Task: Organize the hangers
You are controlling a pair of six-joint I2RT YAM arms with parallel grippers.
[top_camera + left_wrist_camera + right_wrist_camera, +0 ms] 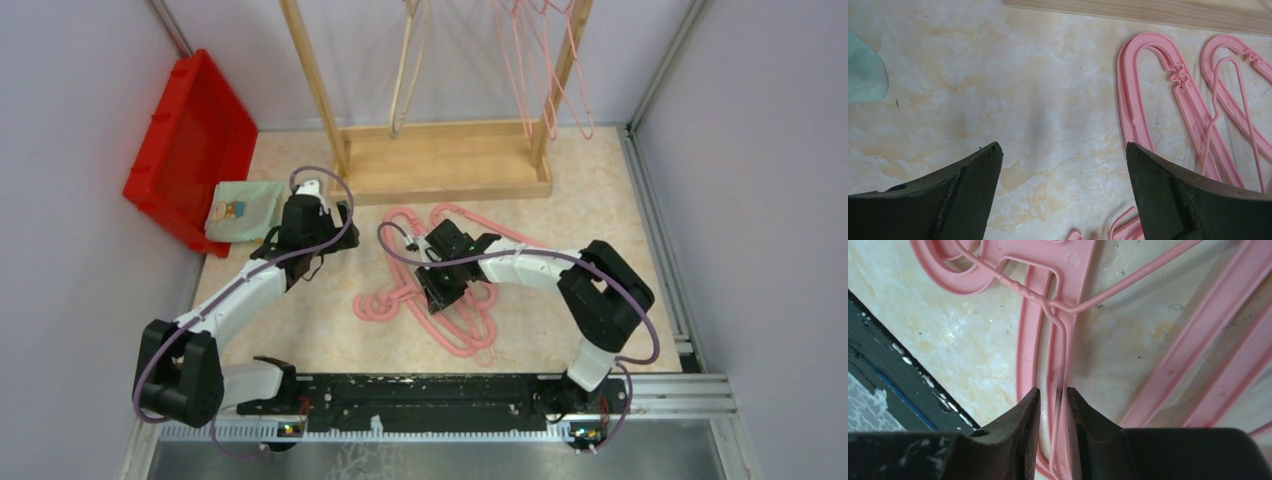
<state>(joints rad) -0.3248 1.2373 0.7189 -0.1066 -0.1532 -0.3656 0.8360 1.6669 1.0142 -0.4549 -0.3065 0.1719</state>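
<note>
A pile of pink hangers (462, 305) lies on the table in front of the wooden rack (445, 165). My right gripper (441, 289) is down in the pile. In the right wrist view its jaws (1052, 397) are part open around the thin pink wire hanger (1062, 342), just below its twisted neck, over a thicker pink hanger (1029, 335). My left gripper (334, 213) is open and empty above bare table, left of the pile (1063, 170). Thick pink hanger hooks (1148, 80) lie beside its right finger. A beige hanger (405, 75) and thin pink hangers (545, 75) hang on the rack.
A red bin (185, 140) leans at the back left, with a green cloth (245, 210) next to it, also seen in the left wrist view (863, 75). The rack's base (1148, 10) is just ahead of the left gripper. A black rail (893, 365) runs along the near edge.
</note>
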